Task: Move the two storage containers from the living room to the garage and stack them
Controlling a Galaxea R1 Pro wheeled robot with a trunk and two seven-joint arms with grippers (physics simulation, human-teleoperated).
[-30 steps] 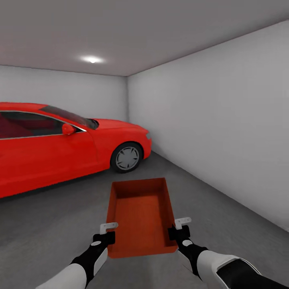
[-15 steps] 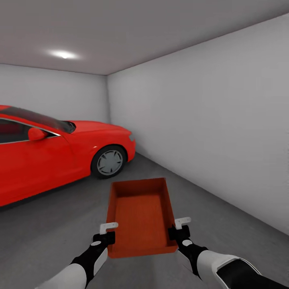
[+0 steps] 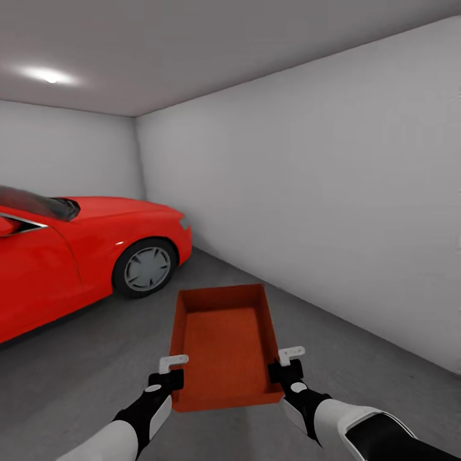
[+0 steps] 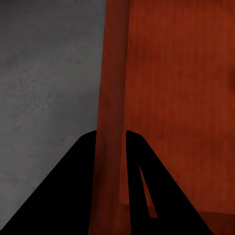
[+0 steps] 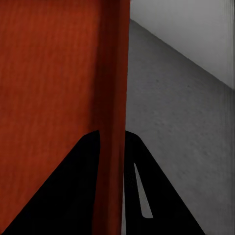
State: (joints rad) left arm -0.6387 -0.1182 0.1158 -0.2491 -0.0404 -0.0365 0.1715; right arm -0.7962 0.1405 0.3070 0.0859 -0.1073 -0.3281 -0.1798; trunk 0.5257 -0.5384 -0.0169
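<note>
I am holding one red-orange ribbed open-top bin [image 3: 224,346] at twelve o'clock, left hand [image 3: 171,370] and right hand [image 3: 285,360] each clamped on a side wall. I am judging it is reaching the garage but not yet set on the dark grey concrete floor [image 3: 77,365], beside the red car [image 3: 83,250] at ten o'clock.

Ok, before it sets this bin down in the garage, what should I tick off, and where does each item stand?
1. Left end effector clamped on the storage container's wall: ok.
2. Right end effector clamped on the opposite wall: ok.
3. Container held level: ok.
4. Concrete floor below: ok.
5. Red car apart from the container: ok.
6. Second container's whereabouts: cannot tell.
</note>
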